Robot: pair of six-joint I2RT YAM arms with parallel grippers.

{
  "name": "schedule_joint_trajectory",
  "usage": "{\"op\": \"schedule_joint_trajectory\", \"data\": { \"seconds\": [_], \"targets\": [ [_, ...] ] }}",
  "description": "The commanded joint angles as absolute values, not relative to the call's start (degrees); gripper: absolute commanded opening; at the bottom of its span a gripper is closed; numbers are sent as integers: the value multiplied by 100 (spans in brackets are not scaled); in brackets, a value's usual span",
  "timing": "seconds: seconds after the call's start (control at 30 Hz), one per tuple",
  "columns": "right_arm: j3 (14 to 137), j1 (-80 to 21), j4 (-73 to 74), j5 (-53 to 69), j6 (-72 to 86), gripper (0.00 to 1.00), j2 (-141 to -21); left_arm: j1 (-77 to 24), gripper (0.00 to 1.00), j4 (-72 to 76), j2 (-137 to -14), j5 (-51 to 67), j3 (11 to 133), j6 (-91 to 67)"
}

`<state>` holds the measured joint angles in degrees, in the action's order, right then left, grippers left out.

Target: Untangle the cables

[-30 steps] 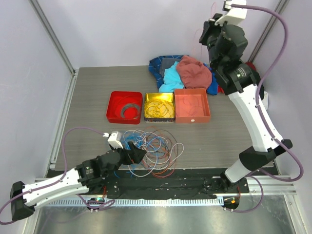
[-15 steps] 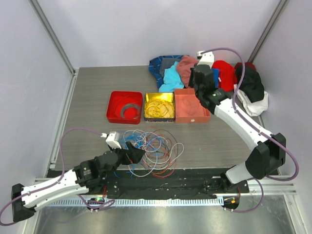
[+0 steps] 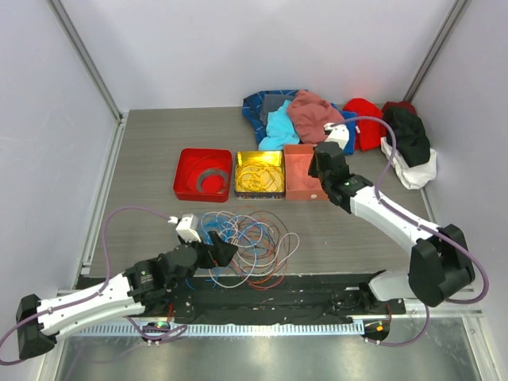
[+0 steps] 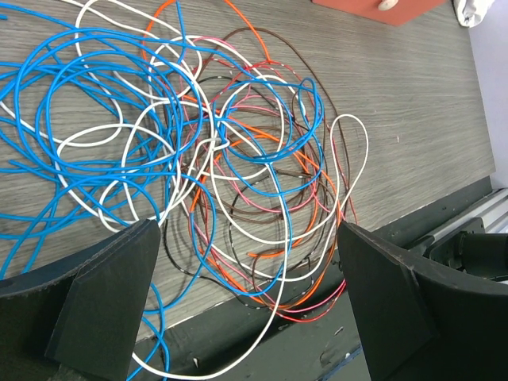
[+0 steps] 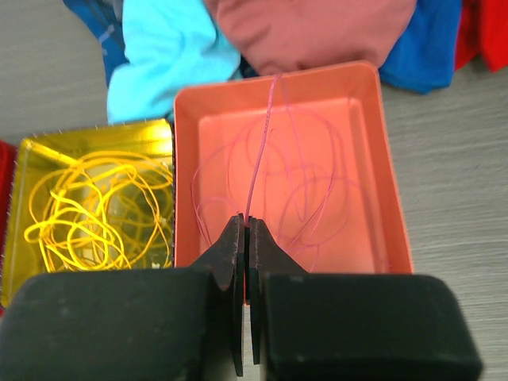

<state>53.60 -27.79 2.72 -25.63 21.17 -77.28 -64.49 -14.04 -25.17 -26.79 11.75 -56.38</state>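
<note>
The cables (image 3: pixel 250 242) lie tangled near the table's front edge, in blue, white, orange, pink, red and brown loops (image 4: pixel 238 159). My left gripper (image 3: pixel 218 252) hovers at the tangle's left side. It is open, with its wide-apart fingers (image 4: pixel 103 294) straddling the front loops and nothing between them. My right gripper (image 3: pixel 321 171) is low over the orange tray (image 3: pixel 298 196), shut on a thin pink cable (image 5: pixel 262 151). That cable runs from the jaws toward the tray's far wall (image 5: pixel 278 70), and more pink loops lie inside the tray.
A red tray (image 3: pixel 181 178) holds a grey coil (image 3: pixel 210 176). Beside it a yellow tray (image 3: pixel 236 175) holds yellow cables (image 5: pixel 87 206). A heap of clothes (image 3: pixel 302 115) lies behind the trays, with more clothes (image 3: pixel 409 143) at the right wall. A black rail runs along the front edge.
The right arm has swung down from high at the back to just over the orange tray, bringing the pink cable with it. The left arm has barely moved.
</note>
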Motion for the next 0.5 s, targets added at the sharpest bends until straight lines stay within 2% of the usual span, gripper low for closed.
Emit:
{"op": "schedule_joint_trajectory", "data": {
  "seconds": [0.0, 0.13, 0.17, 0.2, 0.23, 0.33, 0.47],
  "targets": [
    [5387, -2769, -228, -2364, 2268, 1, -8111, -6460, 100, -1081, -2566, -2760, 1160, -5528],
    [5904, -2734, -89, -2320, 2215, 1, -8840, -6460, 100, -1230, -2496, -2768, 1213, -5572],
    [6028, -2733, 130, -2346, 2206, 17, -9059, -6460, 100, -1370, -2409, -2777, 1230, -5581],
    [6134, -2733, 219, -2364, 2197, 27, -9088, -6469, 100, -1441, -2365, -2795, 1257, -5581],
    [6230, -2733, 281, -2356, 2223, 43, -9088, -6460, 100, -1520, -2295, -2856, 1266, -5590],
    [6223, -2760, 255, -2364, 2311, 57, -8738, -6460, 100, -1792, -2013, -2926, 1266, -5599],
    [6144, -2935, 438, -2601, 2259, 63, -8131, -6460, 100, -1854, -1767, -3084, 1187, -5607]
  ]
}}
